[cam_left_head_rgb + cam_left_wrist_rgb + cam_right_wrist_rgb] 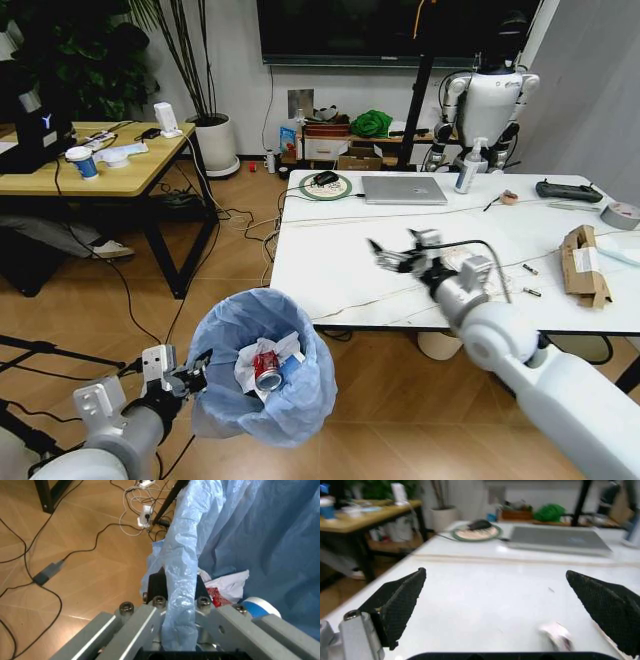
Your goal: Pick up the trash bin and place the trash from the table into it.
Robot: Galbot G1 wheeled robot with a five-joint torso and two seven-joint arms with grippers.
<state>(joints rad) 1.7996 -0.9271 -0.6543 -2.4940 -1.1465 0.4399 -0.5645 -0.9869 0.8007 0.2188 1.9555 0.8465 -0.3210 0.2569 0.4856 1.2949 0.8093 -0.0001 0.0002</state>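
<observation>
The trash bin (pixel 265 365), lined with a crinkled blue bag, hangs off the floor in front of the table (pixel 340 270). My left gripper (pixel 190 382) is shut on its rim, and in the left wrist view the bag (pixel 180 573) is pinched between the fingers (pixel 150 618). Inside lie a red can (pixel 267 370), white paper (pixel 227 585) and a blue-white cup (pixel 260 607). My right gripper (pixel 398 255) hovers open over the white tabletop (pixel 485 592), empty. A torn brown cardboard box (pixel 583 262) lies at the table's right. A small blurred white scrap (pixel 557 635) lies under the right gripper.
A silver laptop (pixel 403 189), a mouse on a round pad (pixel 325 184), a spray bottle (pixel 468 165), a black remote (pixel 568 190) and a grey tape roll (pixel 620 213) sit along the table's far side. A wooden desk (pixel 100 165) stands to the left, with cables across the floor.
</observation>
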